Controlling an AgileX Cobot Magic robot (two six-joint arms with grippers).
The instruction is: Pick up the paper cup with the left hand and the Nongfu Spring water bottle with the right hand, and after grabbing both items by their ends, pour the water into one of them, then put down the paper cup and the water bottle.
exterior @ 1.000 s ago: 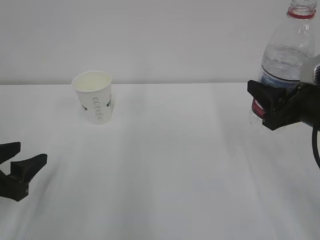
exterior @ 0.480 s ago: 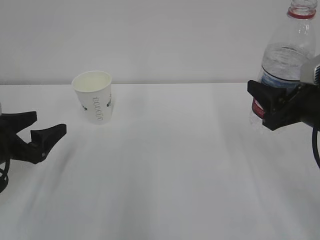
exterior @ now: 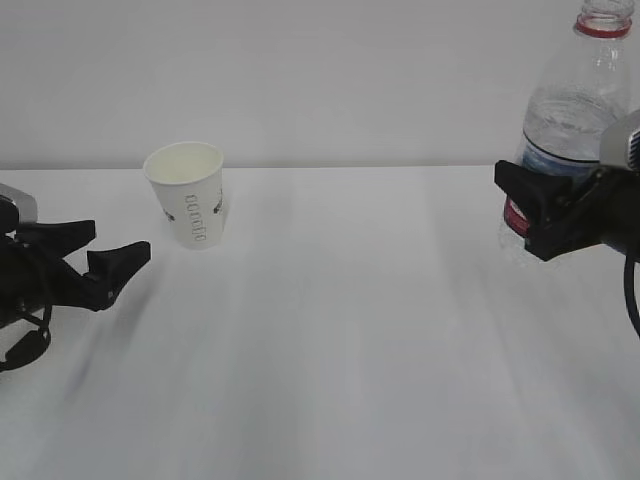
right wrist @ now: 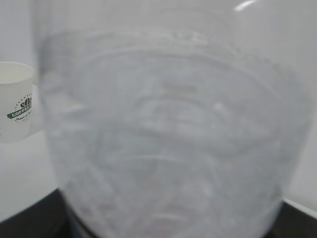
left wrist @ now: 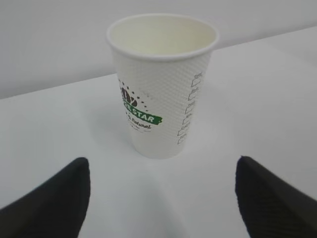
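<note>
Since a second ago the left hand [exterior: 70, 268] has slid in from the lower-left corner toward the paper cup [exterior: 188, 193], its claw spread wide and holding nothing — the cup stands upright on the bench [exterior: 330, 330], just ahead of the fingers and untouched. On the right, the right hand [exterior: 550, 215] has not shifted; its claw is clenched around the lower part of the Nongfu Spring water bottle [exterior: 580, 110], held upright off the bench with the water [exterior: 570, 125] inside. Bottle pickup looks done — cup grasp, pouring and set-down remain.
</note>
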